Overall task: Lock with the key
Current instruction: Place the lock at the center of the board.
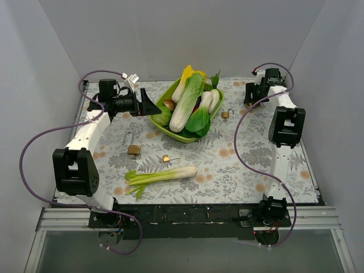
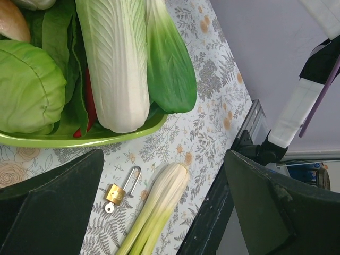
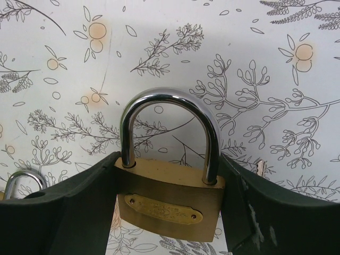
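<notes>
My right gripper (image 3: 169, 178) is shut on a brass padlock (image 3: 167, 204), held upright above the floral cloth with its steel shackle closed. It sits at the far right of the top view (image 1: 249, 94), where that padlock is partly hidden. A key tip (image 3: 260, 168) peeks out behind the right finger. My left gripper (image 1: 151, 107) is open and empty beside the green basket (image 1: 170, 132). Its wrist view shows a small brass padlock with a key in it (image 2: 118, 193) lying on the cloth; this padlock also shows in the top view (image 1: 168, 159).
The basket holds napa cabbage (image 1: 186, 102), bok choy and other vegetables. A leek (image 1: 162, 176) lies near the front. A long-shackle padlock (image 1: 133, 149) lies left of centre. A small padlock (image 1: 226, 114) lies right of the basket. Another shackle (image 3: 16, 180) shows at the left.
</notes>
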### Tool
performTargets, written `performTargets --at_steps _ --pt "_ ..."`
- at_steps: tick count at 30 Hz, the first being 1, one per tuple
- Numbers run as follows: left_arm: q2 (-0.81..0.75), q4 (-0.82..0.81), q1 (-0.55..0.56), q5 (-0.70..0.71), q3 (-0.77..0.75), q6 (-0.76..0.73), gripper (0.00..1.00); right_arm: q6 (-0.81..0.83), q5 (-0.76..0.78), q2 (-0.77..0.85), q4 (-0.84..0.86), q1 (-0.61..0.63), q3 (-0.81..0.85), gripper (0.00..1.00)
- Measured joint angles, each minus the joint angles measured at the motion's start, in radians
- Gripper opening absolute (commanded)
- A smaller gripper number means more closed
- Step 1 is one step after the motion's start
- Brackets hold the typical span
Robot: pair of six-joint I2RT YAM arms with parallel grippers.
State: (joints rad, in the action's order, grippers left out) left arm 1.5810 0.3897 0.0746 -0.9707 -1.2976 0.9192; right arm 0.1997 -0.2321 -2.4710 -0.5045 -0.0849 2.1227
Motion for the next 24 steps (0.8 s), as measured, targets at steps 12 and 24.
performTargets --at_steps 12,24 --pt "0.002 0.003 -0.002 0.008 0.000 -0.007 0.98 -0.051 0.051 -0.004 0.027 0.020 0.000 0.82" --pt "0.001 0.019 -0.031 0.052 0.000 -0.003 0.98 -0.093 0.055 -0.004 0.037 0.026 0.000 0.91"
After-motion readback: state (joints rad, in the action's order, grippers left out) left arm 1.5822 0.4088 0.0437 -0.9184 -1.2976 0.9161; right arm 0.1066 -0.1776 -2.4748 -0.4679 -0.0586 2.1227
